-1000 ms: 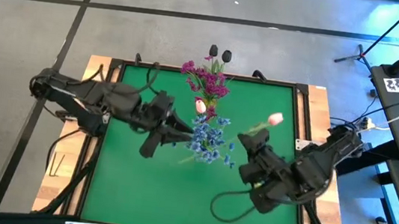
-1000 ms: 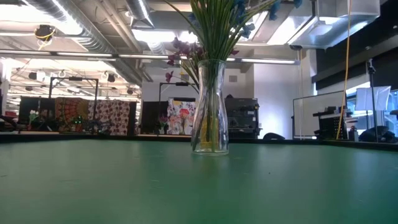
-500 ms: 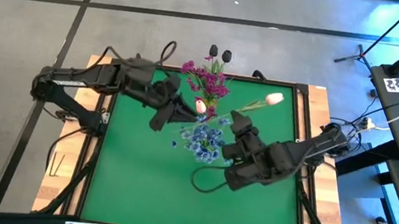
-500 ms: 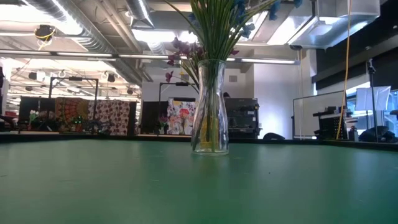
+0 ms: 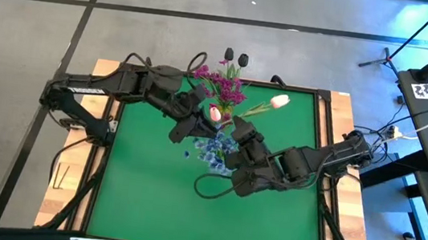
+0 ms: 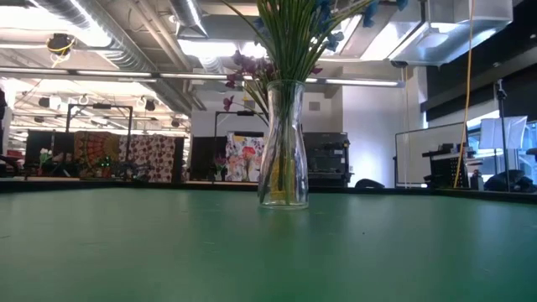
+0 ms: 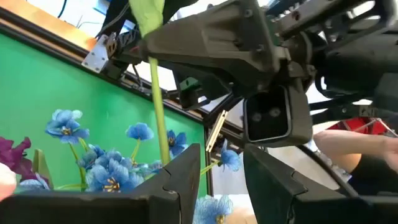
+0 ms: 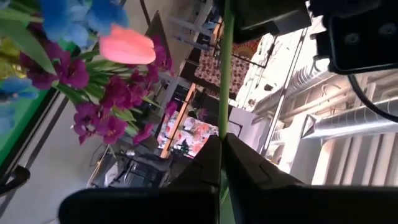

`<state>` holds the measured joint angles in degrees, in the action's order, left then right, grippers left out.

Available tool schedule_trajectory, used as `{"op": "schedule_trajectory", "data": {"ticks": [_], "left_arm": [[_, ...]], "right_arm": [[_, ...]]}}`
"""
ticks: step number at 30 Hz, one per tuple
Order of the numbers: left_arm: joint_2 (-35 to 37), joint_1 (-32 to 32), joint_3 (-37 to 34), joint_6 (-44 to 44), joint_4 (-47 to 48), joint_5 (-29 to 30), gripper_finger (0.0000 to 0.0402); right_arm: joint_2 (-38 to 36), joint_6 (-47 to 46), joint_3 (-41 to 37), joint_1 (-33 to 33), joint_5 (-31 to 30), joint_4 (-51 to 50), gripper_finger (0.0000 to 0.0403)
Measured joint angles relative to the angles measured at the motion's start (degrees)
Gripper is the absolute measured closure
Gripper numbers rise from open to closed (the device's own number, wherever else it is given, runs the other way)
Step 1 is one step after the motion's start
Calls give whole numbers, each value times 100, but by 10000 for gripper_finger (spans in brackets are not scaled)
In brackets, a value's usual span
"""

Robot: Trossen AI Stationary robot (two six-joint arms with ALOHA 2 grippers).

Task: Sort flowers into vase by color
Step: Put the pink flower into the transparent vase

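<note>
A green table top [image 5: 148, 201] with a dark frame is seen at the centre of the high view, wooden edges showing at left and right. A clear glass vase [image 6: 283, 143] is stood upright on it, centre of the low view.

Two dark, cable-draped jointed arms

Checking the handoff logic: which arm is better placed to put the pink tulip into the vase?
Right. The right gripper is shut on the pink tulip stem, beside the vase. The left gripper is open, holding nothing.
</note>
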<state>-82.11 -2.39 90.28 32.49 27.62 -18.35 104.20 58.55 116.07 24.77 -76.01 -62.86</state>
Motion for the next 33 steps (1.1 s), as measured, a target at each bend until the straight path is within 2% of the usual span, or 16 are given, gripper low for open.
{"op": "schedule_trajectory", "data": {"ticks": [14, 22, 26, 33], "left_arm": [[7, -179, -4, 33, 93, 64, 283], [345, -199, -7, -99, 13, 96, 283], [521, -199, -7, -231, -3, 350, 283], [319, -199, -11, -256, 315, 390, 283]], "right_arm": [[0, 121, 0, -7, 192, 425, 393], [0, 139, 0, 0, 260, 414, 393], [0, 139, 0, -2, 315, 435, 393], [0, 150, 0, -2, 317, 451, 393]]}}
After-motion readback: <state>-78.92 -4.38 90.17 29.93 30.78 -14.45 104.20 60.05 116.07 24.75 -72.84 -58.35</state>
